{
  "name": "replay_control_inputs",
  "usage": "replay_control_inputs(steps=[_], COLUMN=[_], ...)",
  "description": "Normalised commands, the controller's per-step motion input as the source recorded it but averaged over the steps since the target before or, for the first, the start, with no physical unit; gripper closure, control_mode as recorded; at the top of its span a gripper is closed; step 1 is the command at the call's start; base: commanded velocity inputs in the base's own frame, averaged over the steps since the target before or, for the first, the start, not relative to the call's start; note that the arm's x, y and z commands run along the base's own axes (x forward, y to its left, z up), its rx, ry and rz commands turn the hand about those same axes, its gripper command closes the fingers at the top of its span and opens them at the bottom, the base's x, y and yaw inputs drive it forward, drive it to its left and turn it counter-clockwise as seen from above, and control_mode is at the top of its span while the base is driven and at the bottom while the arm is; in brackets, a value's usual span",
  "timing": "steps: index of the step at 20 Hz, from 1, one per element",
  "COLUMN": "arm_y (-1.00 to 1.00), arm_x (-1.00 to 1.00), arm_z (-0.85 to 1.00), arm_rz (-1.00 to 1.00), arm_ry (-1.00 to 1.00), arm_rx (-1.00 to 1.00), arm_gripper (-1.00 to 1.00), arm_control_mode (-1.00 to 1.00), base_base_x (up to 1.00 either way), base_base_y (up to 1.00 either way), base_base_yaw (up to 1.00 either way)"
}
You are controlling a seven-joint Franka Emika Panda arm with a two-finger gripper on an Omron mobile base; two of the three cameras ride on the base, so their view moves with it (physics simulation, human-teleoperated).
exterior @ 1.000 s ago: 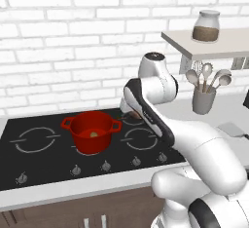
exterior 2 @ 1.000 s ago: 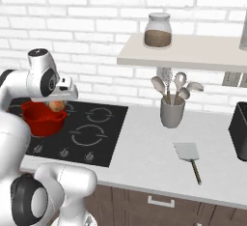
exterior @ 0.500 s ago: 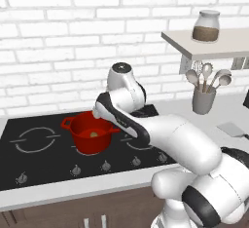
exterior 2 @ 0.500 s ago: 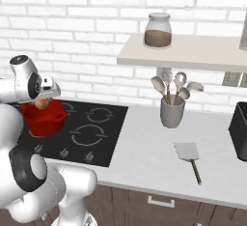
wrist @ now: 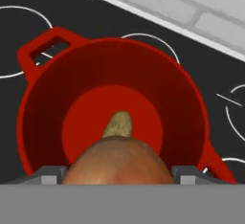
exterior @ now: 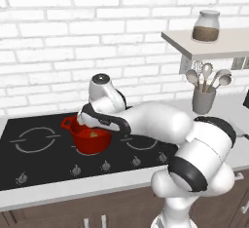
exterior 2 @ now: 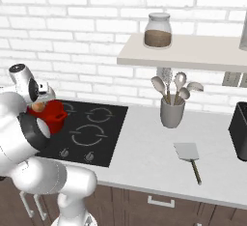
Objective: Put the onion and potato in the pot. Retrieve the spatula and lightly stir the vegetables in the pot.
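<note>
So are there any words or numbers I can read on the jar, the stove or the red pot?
None to read: the jar has no label, and the red pot is plain.
The stove has only white ring marks and small knobs, no letters or numbers.
The utensil cup and the spatula are blank too.

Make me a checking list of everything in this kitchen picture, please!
Surface: black cooktop set in a pale counter.
Job's things: red pot on the cooktop; potato inside it; onion held above the pot; spatula lying on the counter.
Clutter: grey cup of spoons; jar on the shelf.
Gripper: gripper over the pot, fingers closed on the onion.
Cables: nothing seen.
Surroundings: white brick wall.
</note>
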Motion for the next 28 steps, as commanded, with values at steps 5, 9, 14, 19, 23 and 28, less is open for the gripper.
replay_control_inputs(steps=[5, 9, 14, 19, 23, 28], arm_y=[0.14, 0.04, 0.0, 0.0, 0.0, 0.0], arm_x=[0.42, 0.06, 0.16, 0.27, 0.04, 0.0], arm_z=[-0.59, -0.51, -0.3, -0.01, 0.01, 0.27], arm_rz=[0.0, 0.0, 0.0, 0.0, 0.0, 0.0], arm_ry=[0.04, 0.03, 0.01, 0.0, 0.0, 0.0], arm_rx=[0.0, 0.0, 0.0, 0.0, 0.0, 0.0], arm_gripper=[1.0, 1.0, 1.0, -1.0, -1.0, -1.0], arm_control_mode=[-1.0, -1.0, -1.0, -1.0, -1.0, -1.0], base_base_x=[0.0, 0.0, 0.0, 0.0, 0.0, 0.0], base_base_y=[0.0, 0.0, 0.0, 0.0, 0.0, 0.0], base_base_yaw=[0.0, 0.0, 0.0, 0.0, 0.0, 0.0])
